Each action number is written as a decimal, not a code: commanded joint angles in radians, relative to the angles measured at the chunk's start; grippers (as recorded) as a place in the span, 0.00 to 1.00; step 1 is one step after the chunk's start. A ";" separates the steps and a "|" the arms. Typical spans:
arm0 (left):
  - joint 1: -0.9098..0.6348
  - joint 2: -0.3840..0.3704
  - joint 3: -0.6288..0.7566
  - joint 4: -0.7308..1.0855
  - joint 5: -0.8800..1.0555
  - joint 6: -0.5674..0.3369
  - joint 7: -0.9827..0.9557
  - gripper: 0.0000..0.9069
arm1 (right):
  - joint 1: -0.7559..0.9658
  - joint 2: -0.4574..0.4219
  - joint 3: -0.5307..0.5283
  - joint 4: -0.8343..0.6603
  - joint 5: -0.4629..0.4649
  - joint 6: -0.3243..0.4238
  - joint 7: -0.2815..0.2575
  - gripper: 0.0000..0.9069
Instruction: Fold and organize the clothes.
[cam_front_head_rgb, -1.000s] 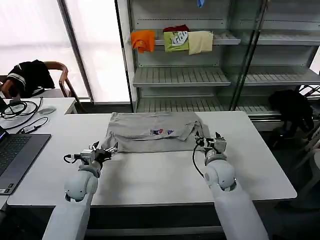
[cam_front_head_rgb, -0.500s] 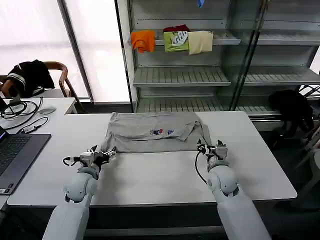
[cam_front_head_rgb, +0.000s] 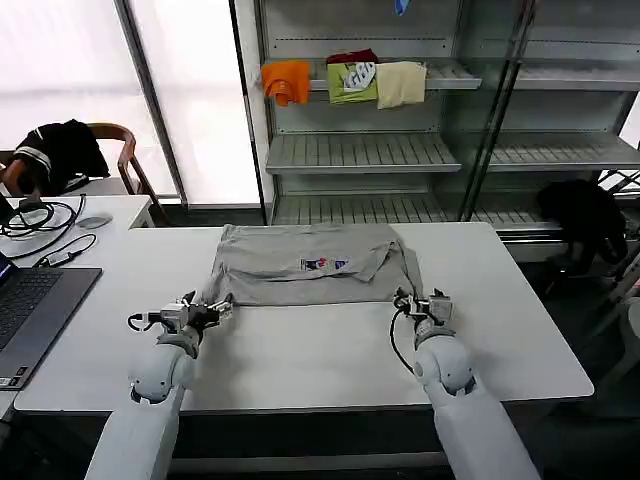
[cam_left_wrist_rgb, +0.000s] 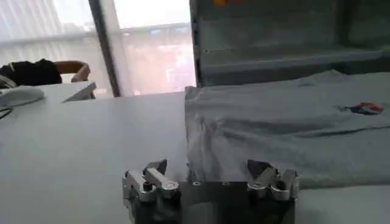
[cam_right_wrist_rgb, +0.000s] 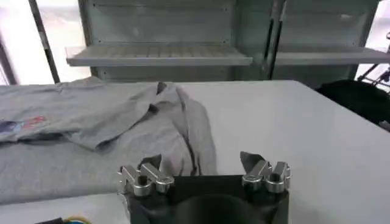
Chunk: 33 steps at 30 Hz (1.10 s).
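A light grey shirt (cam_front_head_rgb: 310, 262) lies spread on the white table (cam_front_head_rgb: 300, 350), partly folded, with a small coloured print (cam_front_head_rgb: 325, 264) facing up. My left gripper (cam_front_head_rgb: 215, 308) sits low on the table just in front of the shirt's near left corner, open and empty. In the left wrist view the left gripper (cam_left_wrist_rgb: 207, 167) has the shirt (cam_left_wrist_rgb: 274, 128) hem right beyond it. My right gripper (cam_front_head_rgb: 420, 300) rests open at the near right corner. In the right wrist view the right gripper (cam_right_wrist_rgb: 201, 161) faces the shirt's (cam_right_wrist_rgb: 122, 122) bunched sleeve.
Behind the table stands a metal shelf (cam_front_head_rgb: 365, 150) holding folded orange (cam_front_head_rgb: 287, 80), green (cam_front_head_rgb: 352, 82) and cream (cam_front_head_rgb: 400, 84) garments. A laptop (cam_front_head_rgb: 35, 300) and cables lie at the left. A black garment (cam_front_head_rgb: 60, 150) hangs on a chair.
Both grippers have come down lower at the shirt's near hem. The shirt has stayed where it was.
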 joint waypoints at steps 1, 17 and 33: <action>-0.001 0.003 0.009 0.013 -0.007 0.001 0.001 0.07 | -0.002 -0.002 -0.003 -0.020 0.001 -0.001 -0.004 0.00; 0.014 0.008 0.010 0.005 -0.005 0.001 0.000 0.03 | -0.019 0.000 -0.003 -0.006 0.009 0.006 -0.014 0.00; 0.039 0.016 0.008 -0.045 -0.006 -0.015 -0.004 0.02 | -0.068 -0.026 0.014 0.097 0.042 -0.001 -0.008 0.00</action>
